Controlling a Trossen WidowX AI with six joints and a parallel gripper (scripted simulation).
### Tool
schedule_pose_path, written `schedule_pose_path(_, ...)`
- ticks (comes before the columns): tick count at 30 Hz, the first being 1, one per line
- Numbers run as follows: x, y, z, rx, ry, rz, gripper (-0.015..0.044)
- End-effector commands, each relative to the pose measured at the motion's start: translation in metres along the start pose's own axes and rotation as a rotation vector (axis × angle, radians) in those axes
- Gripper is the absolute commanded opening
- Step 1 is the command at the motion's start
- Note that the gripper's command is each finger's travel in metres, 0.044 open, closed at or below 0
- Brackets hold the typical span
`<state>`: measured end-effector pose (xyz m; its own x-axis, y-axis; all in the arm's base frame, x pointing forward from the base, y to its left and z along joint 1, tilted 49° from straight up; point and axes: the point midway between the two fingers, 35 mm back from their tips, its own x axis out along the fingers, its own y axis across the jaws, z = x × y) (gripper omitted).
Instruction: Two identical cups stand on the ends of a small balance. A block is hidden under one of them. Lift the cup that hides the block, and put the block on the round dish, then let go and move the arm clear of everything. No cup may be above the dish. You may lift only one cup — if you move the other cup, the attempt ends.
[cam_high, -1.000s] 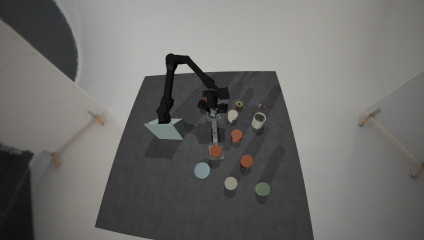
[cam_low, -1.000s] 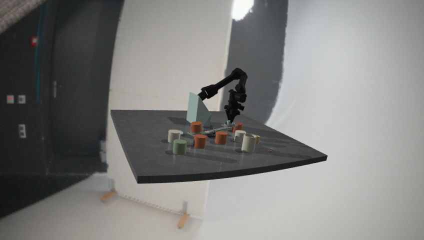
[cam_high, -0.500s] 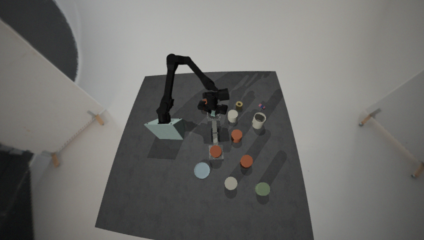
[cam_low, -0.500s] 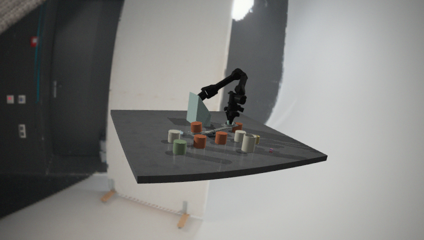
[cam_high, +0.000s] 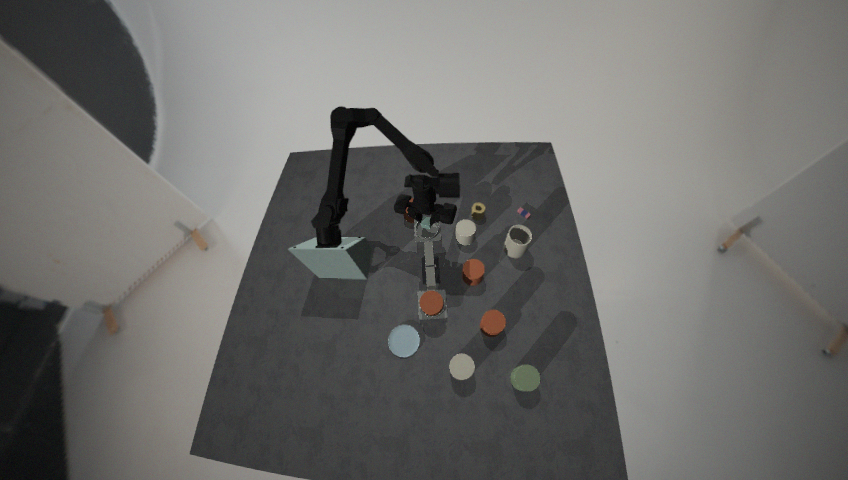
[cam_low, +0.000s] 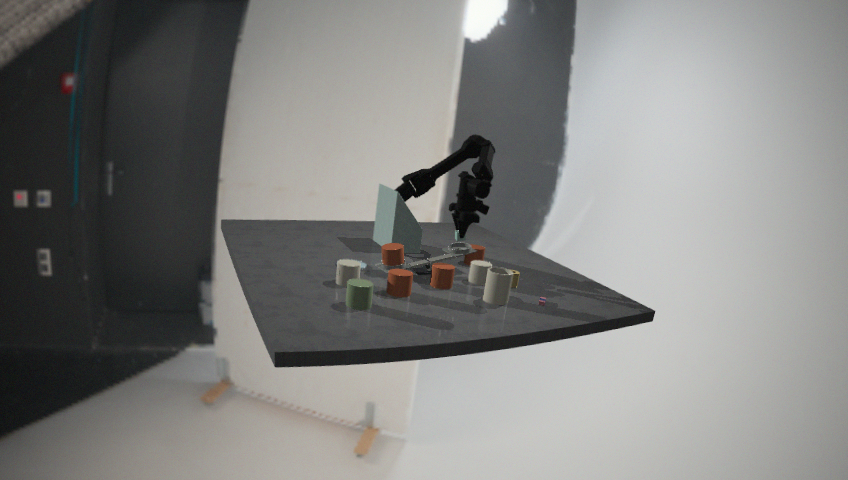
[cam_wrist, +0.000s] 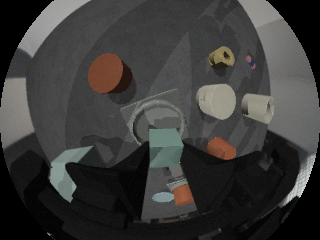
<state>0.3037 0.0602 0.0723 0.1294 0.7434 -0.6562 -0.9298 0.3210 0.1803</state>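
My gripper (cam_high: 426, 221) (cam_low: 457, 232) (cam_wrist: 163, 144) is shut on the pale green block (cam_high: 425, 223) (cam_low: 457, 235) (cam_wrist: 165, 152) and holds it a little above the uncovered end of the balance (cam_high: 429, 261) (cam_low: 429, 261). An orange cup (cam_high: 431, 303) (cam_low: 392, 254) (cam_wrist: 183, 195) stands upside down on the balance's other end. Another orange cup (cam_high: 410, 212) (cam_low: 474, 255) (cam_wrist: 106, 73) stands on the table beside the uncovered end. The light blue round dish (cam_high: 404, 340) (cam_wrist: 162, 197) lies beyond the covered end, with nothing on or above it.
Two orange cups (cam_high: 473, 271) (cam_high: 492, 322) and a cream cup (cam_high: 465, 231) stand alongside the balance. An open cream cup (cam_high: 516, 249) (cam_low: 496, 288), a green cup (cam_high: 525, 378) (cam_low: 359, 294) and another cream cup (cam_high: 461, 366) stand farther out. A yellow ring-like piece (cam_high: 478, 215) lies behind.
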Motion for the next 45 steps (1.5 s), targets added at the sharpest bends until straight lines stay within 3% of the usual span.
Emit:
schedule_pose_path(1,-0.029,0.0,0.001,-0.01,0.001,-0.01,0.0)
schedule_pose_path(6,-0.055,0.004,0.002,-0.01,-0.005,-0.008,0.0)
schedule_pose_path(13,-0.056,-0.001,-0.003,-0.01,-0.003,-0.01,0.0)
schedule_pose_path(45,-0.039,-0.066,-0.147,0.026,0.033,-0.036,0.0)
